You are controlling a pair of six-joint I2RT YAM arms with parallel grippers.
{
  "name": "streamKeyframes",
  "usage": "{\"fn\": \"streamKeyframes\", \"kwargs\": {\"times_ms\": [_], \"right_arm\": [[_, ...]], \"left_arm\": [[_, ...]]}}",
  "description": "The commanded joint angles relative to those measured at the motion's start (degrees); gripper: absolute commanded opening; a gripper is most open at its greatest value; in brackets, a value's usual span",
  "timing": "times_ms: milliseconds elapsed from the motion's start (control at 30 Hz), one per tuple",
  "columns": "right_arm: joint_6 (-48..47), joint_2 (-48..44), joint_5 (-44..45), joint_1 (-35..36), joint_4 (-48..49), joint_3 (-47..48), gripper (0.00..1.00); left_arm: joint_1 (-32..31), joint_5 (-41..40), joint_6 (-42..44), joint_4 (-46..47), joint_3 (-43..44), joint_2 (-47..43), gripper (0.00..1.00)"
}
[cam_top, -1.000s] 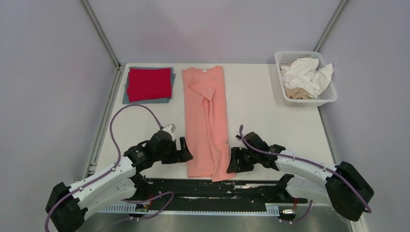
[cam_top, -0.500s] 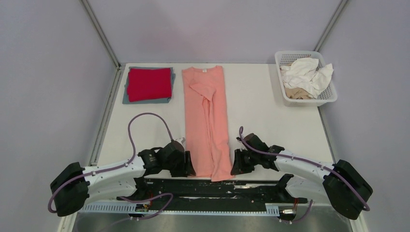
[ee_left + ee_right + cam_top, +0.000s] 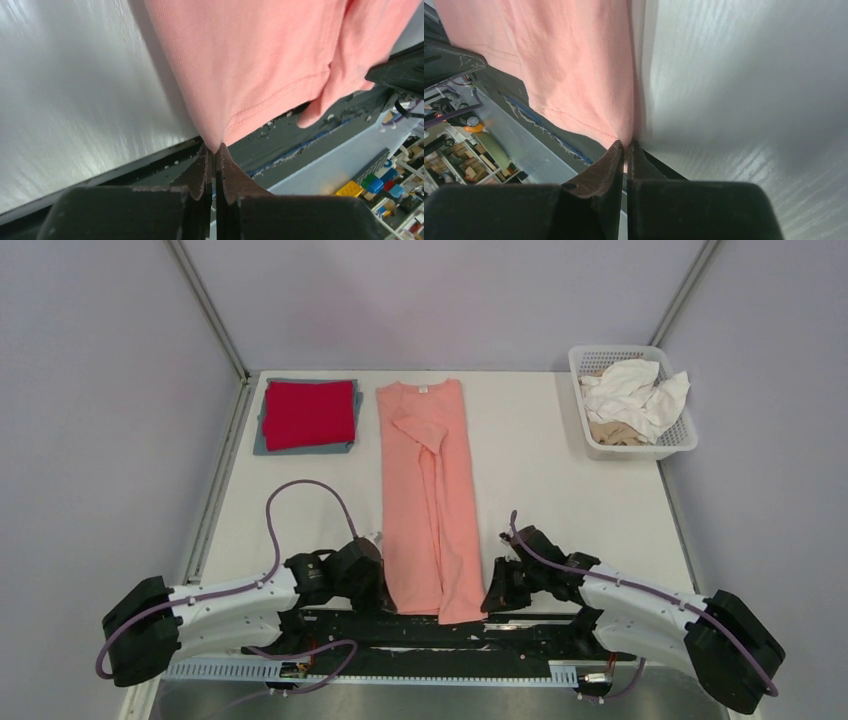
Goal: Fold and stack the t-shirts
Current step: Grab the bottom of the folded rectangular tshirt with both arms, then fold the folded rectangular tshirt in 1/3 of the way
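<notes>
Looked like cross-fold prep: left tool [image 3: 215, 148] and right tool [image 3: 629, 146] were each pinched fully shut on a hem corner of the pink shirt [image 3: 430, 490], which lay long and narrow on the counter [image 3: 560, 490] left of the basket [image 3: 640, 452].

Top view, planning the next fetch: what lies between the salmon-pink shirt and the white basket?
Nothing. Only bare table separates the salmon-pink shirt from the basket, as the top view shows.
</notes>
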Motion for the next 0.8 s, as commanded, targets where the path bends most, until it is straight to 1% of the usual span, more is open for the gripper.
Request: {"fn": "streamKeyframes", "kwargs": {"times_ms": [0, 33, 133, 267, 367, 567, 700, 767], "right_arm": [[5.97, -4.84, -2.02, 0.26, -5.3, -3.39, 0.06], [6.56, -6.32, -2.96, 0.25, -5.55, -3.6, 0.06], [7.75, -10.24, -2.26, 0.22, -5.95, -3.41, 0.05], [5.63, -10.15, -1.62, 0.2, -5.9, -0.5, 0.04], [3.5, -7.61, 0.61, 0.17, -5.65, 3.98, 0.04], [-0.62, 0.42, 9.24, -0.58, -5.2, 14.53, 0.04], [-2.05, 3.85, 12.22, -2.33, -2.17, 19.18, 0.04], [-2.35, 5.85, 13.51, -3.65, 0.03, 21.03, 0.04]], "left_arm": [[-2.24, -0.14, -2.75, -3.38, -2.48, -7.45, 0.0], [-2.6, 0.67, -2.85, -1.51, -3.15, -9.59, 0.0], [-2.9, 4.14, -2.21, 3.06, -5.87, -12.13, 0.0], [-3.01, 3.82, 0.37, 3.3, -4.18, -12.25, 0.0], [-2.95, 0.59, 2.5, 1.74, -0.84, -11.94, 0.0], [-1.9, -5.87, 6.48, 0.03, 3.36, -9.97, 0.0], [2.38, -10.19, 10.77, -1.21, 7.54, -8.21, 0.0], [4.91, -11.05, 12.66, -0.73, 9.18, -7.56, 0.0]]}}
